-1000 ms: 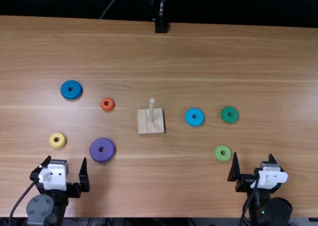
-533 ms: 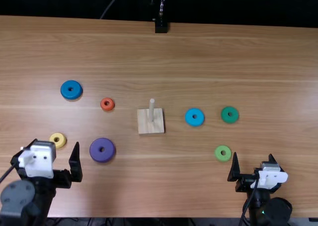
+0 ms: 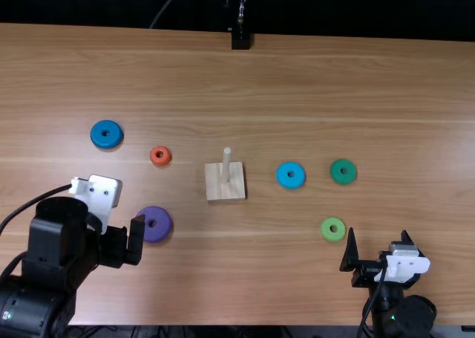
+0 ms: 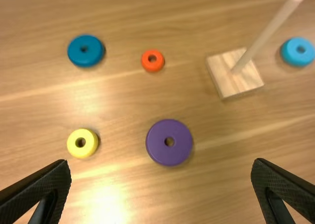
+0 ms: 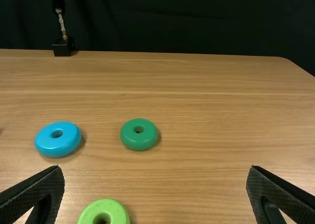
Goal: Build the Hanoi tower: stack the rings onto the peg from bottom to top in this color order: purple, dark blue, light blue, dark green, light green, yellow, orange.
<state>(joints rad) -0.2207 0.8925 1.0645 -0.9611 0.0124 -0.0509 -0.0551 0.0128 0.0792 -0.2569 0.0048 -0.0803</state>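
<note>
The purple ring (image 3: 164,219) lies flat on the wooden table (image 3: 297,278), just beside the left gripper (image 4: 161,163) on the side toward the bare peg (image 3: 226,158) — plainly that arm's to fetch, the right gripper (image 3: 378,235) being well apart. Both grippers are spread wide and empty. Round, the ring favours no long axis; the yellow ring (image 4: 90,148) sits near enough to ask some care — otherwise there seems room for both fingers.
</note>
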